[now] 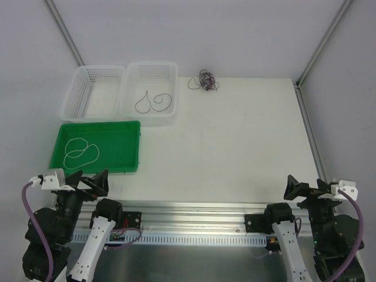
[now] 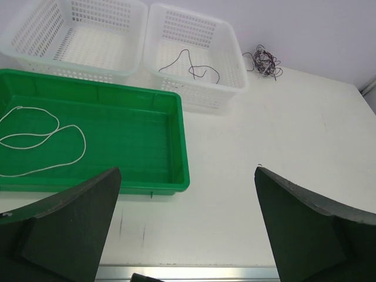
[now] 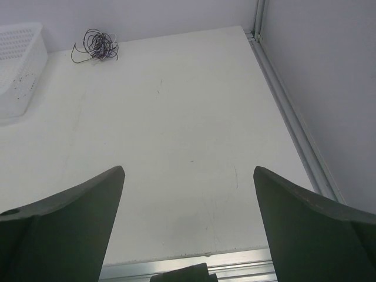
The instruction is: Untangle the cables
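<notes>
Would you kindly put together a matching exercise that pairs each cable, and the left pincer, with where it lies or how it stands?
Things:
1. white cable
2. single dark cable
3. tangled bundle of cables
4. left pincer

Places or states:
A. on the bare table, at its far edge
B. open, holding nothing
C. in the green tray
D. in the white basket nearer the bundle

Pairs: 1-C, 2-D, 3-A, 4-B

Arms: black joint housings (image 1: 108,210), white forearm links (image 1: 94,244). The left matte-black wedge-fingered pincer (image 1: 98,183) and the matching right pincer (image 1: 305,188) each carry a white camera block (image 1: 56,178). A thick purple hose (image 1: 26,205) runs from each wrist. Bases are mounted on a ribbed aluminium rail (image 1: 194,226).
</notes>
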You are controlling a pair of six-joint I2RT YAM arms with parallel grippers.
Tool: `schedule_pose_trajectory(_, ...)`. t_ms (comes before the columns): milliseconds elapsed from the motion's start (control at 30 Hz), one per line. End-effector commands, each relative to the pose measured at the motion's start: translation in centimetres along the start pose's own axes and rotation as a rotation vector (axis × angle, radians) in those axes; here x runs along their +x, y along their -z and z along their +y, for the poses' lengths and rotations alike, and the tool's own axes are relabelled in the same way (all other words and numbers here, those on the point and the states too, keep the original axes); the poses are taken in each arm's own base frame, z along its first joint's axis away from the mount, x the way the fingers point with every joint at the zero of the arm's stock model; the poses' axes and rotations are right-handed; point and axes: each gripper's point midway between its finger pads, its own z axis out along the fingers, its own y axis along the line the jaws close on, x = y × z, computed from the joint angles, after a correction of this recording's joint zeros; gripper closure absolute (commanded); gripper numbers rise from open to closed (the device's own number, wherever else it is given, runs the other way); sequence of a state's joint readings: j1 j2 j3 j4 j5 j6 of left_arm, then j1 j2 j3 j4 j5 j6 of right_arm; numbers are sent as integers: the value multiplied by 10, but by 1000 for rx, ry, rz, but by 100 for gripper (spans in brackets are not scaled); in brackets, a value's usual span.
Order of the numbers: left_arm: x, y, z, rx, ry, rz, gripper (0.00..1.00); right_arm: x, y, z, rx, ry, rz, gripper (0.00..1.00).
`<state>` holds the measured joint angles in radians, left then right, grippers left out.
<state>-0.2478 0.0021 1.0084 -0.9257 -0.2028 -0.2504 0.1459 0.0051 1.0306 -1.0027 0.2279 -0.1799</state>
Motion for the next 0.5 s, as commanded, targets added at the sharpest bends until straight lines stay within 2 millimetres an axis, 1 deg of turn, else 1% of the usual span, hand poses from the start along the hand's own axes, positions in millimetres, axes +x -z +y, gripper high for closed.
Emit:
schedule_pose_trajectory(0,-12,31,7,26,56,-176,1,-18,42,-6,-33,-71,-237,3)
schedule_pose_trajectory(100,-13,30,6,29,66,-177,1,-17,41,-3,-41,-98,-229,3)
schedule_pose_trajectory(133,-12,29,5,30,70,-175,1,-15,39,1,-64,-85,-220,3)
schedule_pose_trajectory(200,-12,26,3,38,81,-171,1,-18,39,12,-126,-60,-227,3)
schedule_pose_trajectory(233,-10,23,1,46,84,-164,1,-17,37,14,-135,-56,-223,3)
schedule_pose_trajectory(333,-5,11,-5,58,94,-125,1,-18,27,20,-151,-45,-179,3)
schedule_pose_trajectory(400,-4,0,-9,59,106,-95,1,-18,14,30,-181,-40,-123,3)
schedule_pose_trajectory(433,-2,-4,-12,62,108,-80,1,-17,9,31,-175,-44,-95,3)
schedule_pose_trajectory(467,4,-16,-16,66,103,-35,1,-18,1,33,-170,-67,-78,3)
